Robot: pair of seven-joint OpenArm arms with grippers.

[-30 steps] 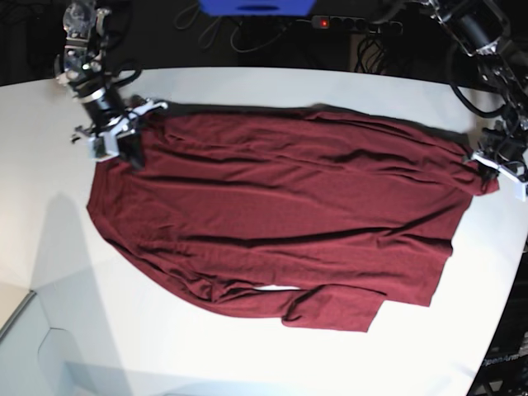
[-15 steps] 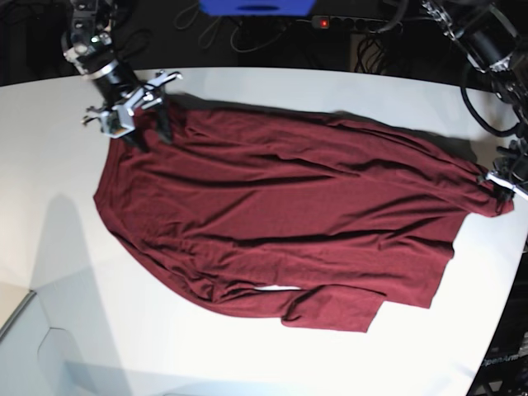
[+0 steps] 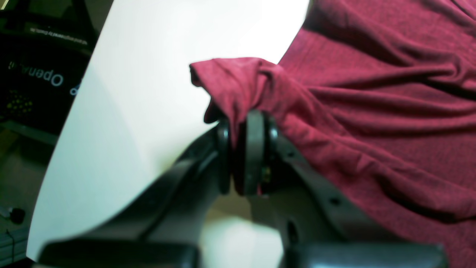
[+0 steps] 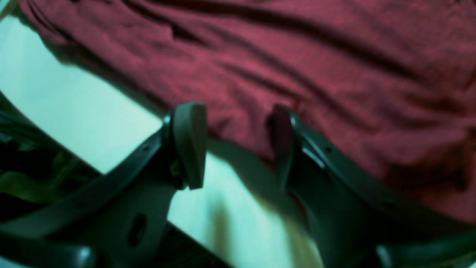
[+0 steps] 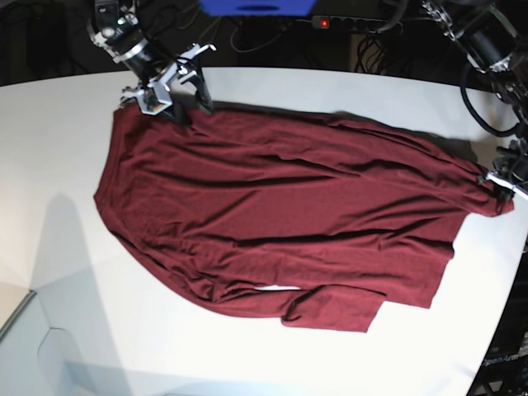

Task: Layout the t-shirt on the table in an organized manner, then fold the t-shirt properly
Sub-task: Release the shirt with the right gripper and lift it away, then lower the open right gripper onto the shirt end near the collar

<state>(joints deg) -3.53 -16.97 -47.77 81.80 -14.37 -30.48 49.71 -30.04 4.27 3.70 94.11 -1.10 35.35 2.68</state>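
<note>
Left end effector (image 3: 243, 149) clenched shirt (image 5: 289, 223) corner; right end effector (image 4: 238, 145) released, spread above shirt's edge on desk (image 5: 247, 363).

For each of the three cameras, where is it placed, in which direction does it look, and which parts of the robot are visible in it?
Base: high above, looking down on the table, the t-shirt, the right gripper and the left gripper.
Left wrist: on the left arm, looking along its shut left gripper, which pinches a t-shirt corner.
Right wrist: on the right arm, looking past its open right gripper over the t-shirt edge.
Shared: all show the t-shirt on the table.
</note>
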